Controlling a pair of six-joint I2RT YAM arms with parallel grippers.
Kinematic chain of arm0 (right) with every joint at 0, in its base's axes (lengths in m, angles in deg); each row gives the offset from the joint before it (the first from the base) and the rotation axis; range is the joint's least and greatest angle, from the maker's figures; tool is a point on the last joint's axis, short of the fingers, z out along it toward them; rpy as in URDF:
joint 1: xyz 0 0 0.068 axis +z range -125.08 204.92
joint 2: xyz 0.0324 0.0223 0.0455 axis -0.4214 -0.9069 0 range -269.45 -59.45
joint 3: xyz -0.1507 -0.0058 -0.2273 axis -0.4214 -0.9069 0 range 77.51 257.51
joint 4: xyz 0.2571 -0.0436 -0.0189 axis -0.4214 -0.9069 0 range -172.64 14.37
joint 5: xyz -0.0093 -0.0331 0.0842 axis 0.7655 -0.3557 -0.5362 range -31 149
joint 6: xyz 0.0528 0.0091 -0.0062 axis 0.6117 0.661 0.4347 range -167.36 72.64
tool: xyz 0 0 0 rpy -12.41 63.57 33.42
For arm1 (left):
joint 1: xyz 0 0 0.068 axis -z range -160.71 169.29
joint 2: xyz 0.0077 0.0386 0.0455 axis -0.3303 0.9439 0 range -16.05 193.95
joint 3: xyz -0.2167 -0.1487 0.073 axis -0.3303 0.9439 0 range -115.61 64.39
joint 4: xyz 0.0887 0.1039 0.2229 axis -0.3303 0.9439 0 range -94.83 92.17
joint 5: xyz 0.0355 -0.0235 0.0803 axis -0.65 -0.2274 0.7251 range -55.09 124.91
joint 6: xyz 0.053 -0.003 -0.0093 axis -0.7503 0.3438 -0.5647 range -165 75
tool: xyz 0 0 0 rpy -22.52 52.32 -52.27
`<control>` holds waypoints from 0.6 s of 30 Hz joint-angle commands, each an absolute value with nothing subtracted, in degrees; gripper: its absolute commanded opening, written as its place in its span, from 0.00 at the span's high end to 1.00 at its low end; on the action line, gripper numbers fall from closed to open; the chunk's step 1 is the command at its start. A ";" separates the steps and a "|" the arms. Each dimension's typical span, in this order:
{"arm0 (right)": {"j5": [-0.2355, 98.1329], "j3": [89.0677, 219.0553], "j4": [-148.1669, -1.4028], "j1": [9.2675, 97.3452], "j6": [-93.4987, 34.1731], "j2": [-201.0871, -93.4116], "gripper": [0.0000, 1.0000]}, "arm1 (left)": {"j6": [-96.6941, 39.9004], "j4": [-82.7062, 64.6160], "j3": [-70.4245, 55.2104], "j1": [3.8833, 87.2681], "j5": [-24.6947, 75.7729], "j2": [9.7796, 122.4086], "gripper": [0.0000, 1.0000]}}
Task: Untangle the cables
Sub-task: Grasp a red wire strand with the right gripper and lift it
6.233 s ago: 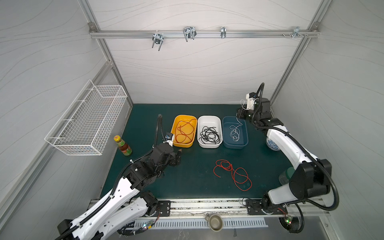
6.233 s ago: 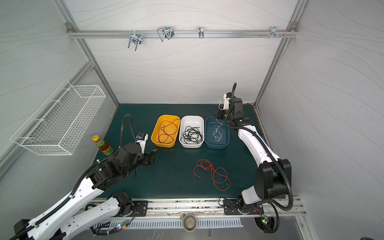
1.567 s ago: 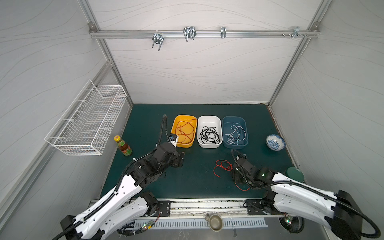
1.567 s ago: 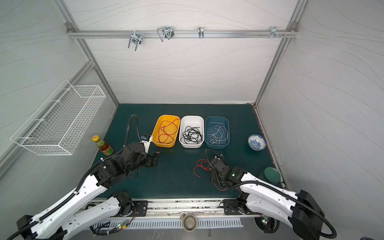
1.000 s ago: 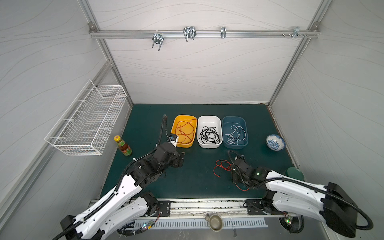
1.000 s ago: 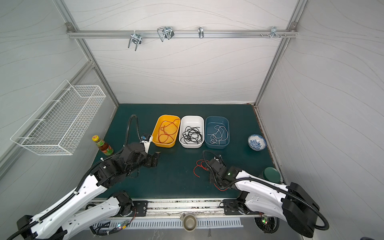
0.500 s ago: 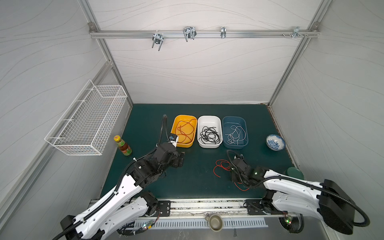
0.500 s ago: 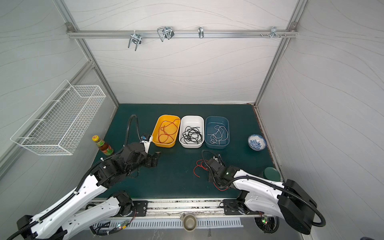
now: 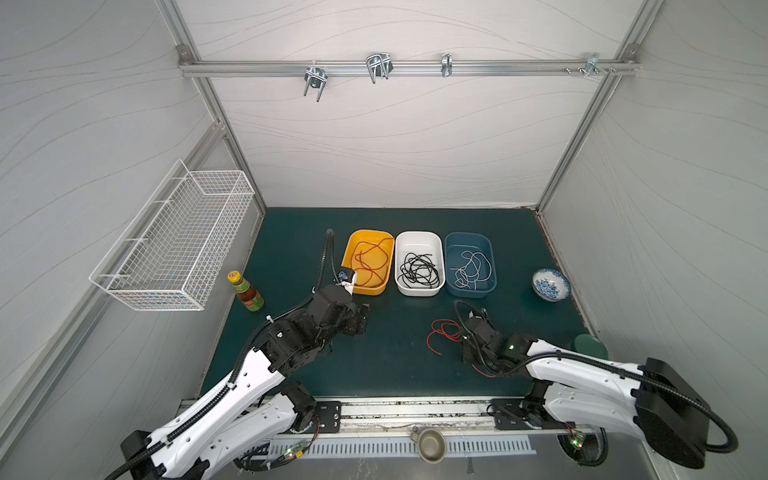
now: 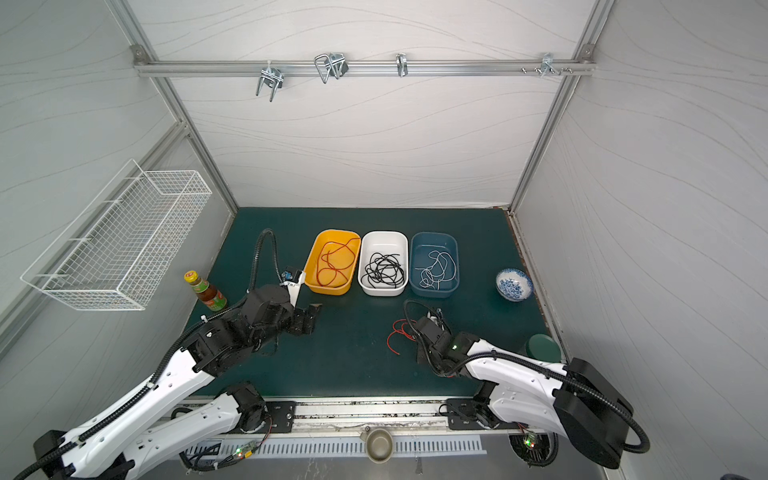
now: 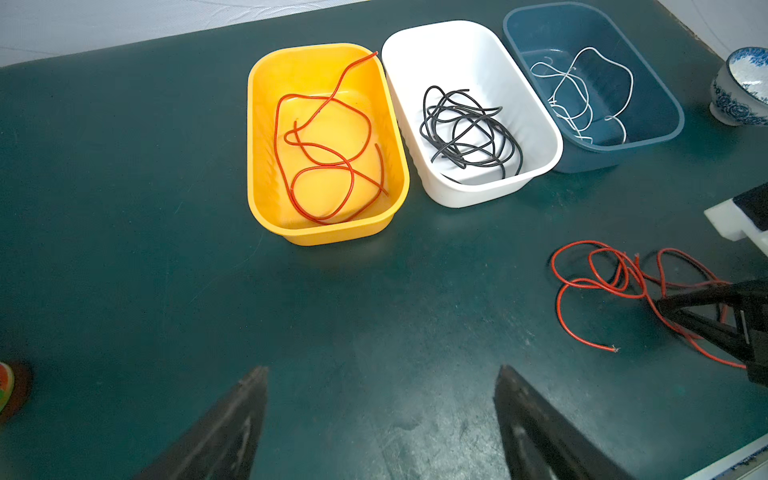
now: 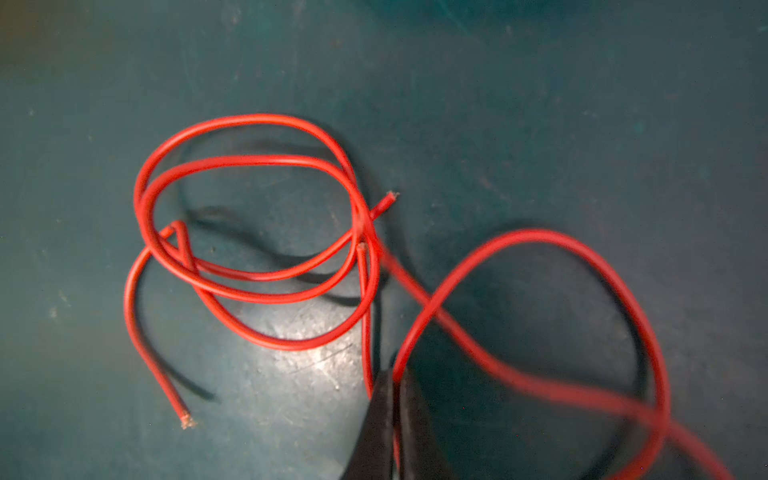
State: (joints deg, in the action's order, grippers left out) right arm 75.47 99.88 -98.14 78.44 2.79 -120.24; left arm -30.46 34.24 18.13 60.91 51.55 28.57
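Bottle label (image 9: 250, 297) unreadable; right end effector (image 12: 393, 380) pinches red cable (image 12: 249, 119).

**No Legible Writing in Any View**

We are finding no word, number or brand that we can read. We are seeing print on one thing only: the small sauce bottle with a yellow cap (image 9: 245, 291), standing on the dark green table mat (image 9: 395, 365) near the mat's left edge. In both top views its label (image 10: 212, 297) is showing red, yellow and green patches, and the cap top (image 10: 191, 275) is carrying a red mark, but both are too small for us to make out. In the left wrist view only a blurred sliver of the bottle is showing.
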 commanded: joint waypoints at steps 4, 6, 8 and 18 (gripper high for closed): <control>76.54 99.28 -102.16 77.83 3.80 -115.19 1.00 | -30.77 32.66 17.79 60.81 51.41 28.14 0.14; 77.28 99.39 -104.16 77.84 3.75 -110.72 1.00 | -30.76 32.64 17.75 60.84 51.42 28.08 0.14; 78.60 100.26 -107.44 77.76 3.83 -106.53 1.00 | -30.76 32.66 17.72 60.84 51.58 28.09 0.14; 83.44 111.72 -121.99 77.48 -1.02 -93.69 1.00 | -29.99 34.80 15.96 60.84 52.35 26.99 0.13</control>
